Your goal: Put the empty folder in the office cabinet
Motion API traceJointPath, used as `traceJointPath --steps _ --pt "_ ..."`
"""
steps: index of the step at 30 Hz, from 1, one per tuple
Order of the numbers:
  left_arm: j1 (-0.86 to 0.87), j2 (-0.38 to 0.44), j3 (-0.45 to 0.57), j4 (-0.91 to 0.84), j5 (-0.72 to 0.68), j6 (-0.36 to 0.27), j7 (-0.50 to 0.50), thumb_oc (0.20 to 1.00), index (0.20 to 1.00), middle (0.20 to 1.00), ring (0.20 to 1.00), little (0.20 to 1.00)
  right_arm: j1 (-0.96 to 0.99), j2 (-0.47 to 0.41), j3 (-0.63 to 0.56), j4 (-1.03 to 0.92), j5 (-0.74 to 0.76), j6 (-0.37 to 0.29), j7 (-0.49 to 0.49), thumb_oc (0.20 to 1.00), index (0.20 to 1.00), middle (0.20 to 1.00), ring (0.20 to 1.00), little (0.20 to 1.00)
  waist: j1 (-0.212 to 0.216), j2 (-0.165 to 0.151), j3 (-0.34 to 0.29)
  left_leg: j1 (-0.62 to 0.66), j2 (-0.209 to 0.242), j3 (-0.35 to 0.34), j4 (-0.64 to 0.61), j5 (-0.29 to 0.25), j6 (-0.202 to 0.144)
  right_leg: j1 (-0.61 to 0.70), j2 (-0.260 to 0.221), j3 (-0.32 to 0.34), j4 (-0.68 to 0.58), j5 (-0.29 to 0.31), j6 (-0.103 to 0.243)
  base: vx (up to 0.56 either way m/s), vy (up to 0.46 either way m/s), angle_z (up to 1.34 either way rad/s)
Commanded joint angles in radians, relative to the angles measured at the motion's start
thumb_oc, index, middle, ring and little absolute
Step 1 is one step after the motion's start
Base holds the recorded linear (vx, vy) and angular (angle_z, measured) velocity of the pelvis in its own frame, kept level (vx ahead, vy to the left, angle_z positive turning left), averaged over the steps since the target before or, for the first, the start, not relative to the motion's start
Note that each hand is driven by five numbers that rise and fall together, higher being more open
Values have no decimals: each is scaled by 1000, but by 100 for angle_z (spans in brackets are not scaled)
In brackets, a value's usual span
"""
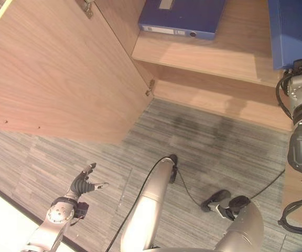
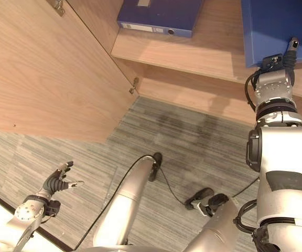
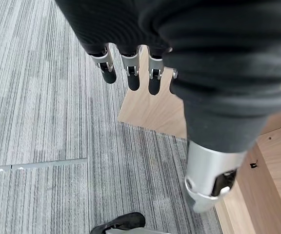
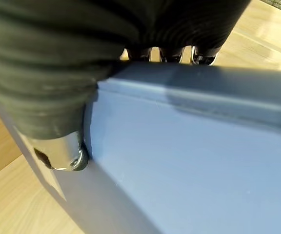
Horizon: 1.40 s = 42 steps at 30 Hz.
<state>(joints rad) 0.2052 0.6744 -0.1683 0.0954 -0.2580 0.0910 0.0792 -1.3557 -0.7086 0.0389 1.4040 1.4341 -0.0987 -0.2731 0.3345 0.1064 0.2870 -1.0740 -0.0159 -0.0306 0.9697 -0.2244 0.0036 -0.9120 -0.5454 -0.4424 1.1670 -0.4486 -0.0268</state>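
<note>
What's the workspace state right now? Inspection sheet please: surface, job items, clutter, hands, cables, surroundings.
Surface: wooden cabinet shelf, bare wood between the two folders.
Job's things: blue folder at the shelf's right, right hand on it; its contents cannot be seen.
Clutter: second blue folder lying flat further back on the shelf.
Hands: right hand gripping the blue folder's edge; left hand open, low over the carpet.
Cables: a black cable across the carpet.
Surroundings: open cabinet door on the left, grey striped carpet.

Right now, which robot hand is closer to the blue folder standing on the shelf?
The right. Its right hand grips that blue folder, fingers over its top edge. The left hand hangs low over the carpet, by the open cabinet door.
</note>
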Motion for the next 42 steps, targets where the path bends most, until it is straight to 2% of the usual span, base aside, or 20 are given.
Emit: traceJointPath --steps 1,9,16,17,20,21,22,25,27,28,29,30,31,32,36,42 --pt "42 58 31 -33 -6 -8 15 1000 1000 1000 1000 1000 -42 -86 29 -80 -10 -16 44 1000 1000 1000 1000 1000 14 -2 -4 13 16 -21 40 -143 24 55 49 130 -47 -42 21 0 0 0" --pt "44 69 37 -27 -18 -11 9 1000 1000 1000 1000 1000 -72 -86 114 -54 -93 58 70 1000 1000 1000 1000 1000 15 -14 -3 9 15 -23 33 -138 21 50 50 130 -44 -40 19 0 0 0" --pt "38 83 37 -24 -24 -7 -4 1000 1000 1000 1000 1000 -91 -70 205 -16 -217 159 115 1000 1000 1000 1000 1000 17 -23 -2 5 20 -23 26 -131 19 44 49 126 -47 -36 17 0 0 0" --pt "40 85 40 -29 -26 -10 -7 1000 1000 1000 1000 1000 -100 -81 263 11 -338 201 137 1000 1000 1000 1000 1000 19 -26 0 5 22 -22 25 -130 18 44 49 126 -47 -36 16 0 0 0" --pt "44 96 43 -34 -18 -15 -12 1000 1000 1000 1000 1000 -138 -97 404 49 -595 256 174 1000 1000 1000 1000 1000 16 -35 2 1 27 -22 23 -129 18 40 50 127 -48 -37 15 0 0 0" --pt "43 93 43 -34 -17 -15 -12 1000 1000 1000 1000 1000 -144 -98 408 53 -599 256 178 1000 1000 1000 1000 1000 15 -32 3 -1 26 -22 21 -125 18 38 49 126 -49 -34 13 0 0 0" --pt "42 88 42 -39 -13 -17 -14 1000 1000 1000 1000 1000 -154 -98 463 56 -701 264 190 1000 1000 1000 1000 1000 9 -35 3 -1 28 -22 13 -119 19 38 52 123 -55 -31 11 0 0 0" --pt "42 94 41 -43 0 -15 -21 1000 1000 1000 1000 1000 -151 -101 512 49 -794 271 212 1000 1000 1000 1000 1000 4 -39 4 -1 30 -20 2 -113 18 39 56 118 -66 -24 13 0 0 0" --pt "55 102 53 -48 9 -19 -31 1000 1000 1000 1000 1000 -155 -116 604 53 -968 275 236 1000 1000 1000 1000 1000 1 -46 6 1 33 -20 -15 -105 15 40 59 111 -85 -12 18 0 0 0" --pt "56 99 53 -48 9 -19 -31 1000 1000 1000 1000 1000 -158 -115 606 55 -971 274 238 1000 1000 1000 1000 1000 0 -45 6 1 33 -20 -16 -104 15 40 60 111 -86 -11 18 0 0 0" --pt "61 100 56 -49 8 -22 -32 1000 1000 1000 1000 1000 -159 -120 646 59 -1053 275 235 1000 1000 1000 1000 1000 -1 -47 7 2 35 -19 -17 -106 14 39 60 111 -87 -10 20 0 0 0" --pt "69 95 66 -59 9 -28 -31 1000 1000 1000 1000 1000 -169 -139 751 68 -1279 276 221 1000 1000 1000 1000 1000 -3 -49 7 3 36 -17 -29 -98 13 41 62 108 -99 -4 23 0 0 0" --pt "69 92 66 -60 9 -28 -31 1000 1000 1000 1000 1000 -174 -139 754 70 -1282 276 223 1000 1000 1000 1000 1000 -6 -46 7 2 35 -18 -33 -94 13 41 62 106 -102 0 22 0 0 0" --pt "74 86 85 -71 23 -30 -27 1000 1000 1000 1000 1000 -150 -160 824 57 -1481 283 200 1000 1000 1000 1000 1000 -8 -44 9 2 35 -19 -44 -88 13 42 60 102 -110 4 26 0 0 0" --pt "79 87 115 -94 53 -25 -30 1000 1000 1000 1000 1000 -103 -176 790 59 -1581 306 191 1000 1000 1000 1000 1000 -11 -32 9 1 30 -20 -82 -68 10 46 61 85 -141 20 39 -14 4 -2" --pt "88 83 134 -124 52 -21 -38 1000 1000 1000 1000 1000 -74 -176 752 75 -1595 307 210 1000 1000 1000 1000 1000 -14 -24 15 3 30 -13 -132 -40 6 43 63 77 -182 55 55 -17 12 -1"
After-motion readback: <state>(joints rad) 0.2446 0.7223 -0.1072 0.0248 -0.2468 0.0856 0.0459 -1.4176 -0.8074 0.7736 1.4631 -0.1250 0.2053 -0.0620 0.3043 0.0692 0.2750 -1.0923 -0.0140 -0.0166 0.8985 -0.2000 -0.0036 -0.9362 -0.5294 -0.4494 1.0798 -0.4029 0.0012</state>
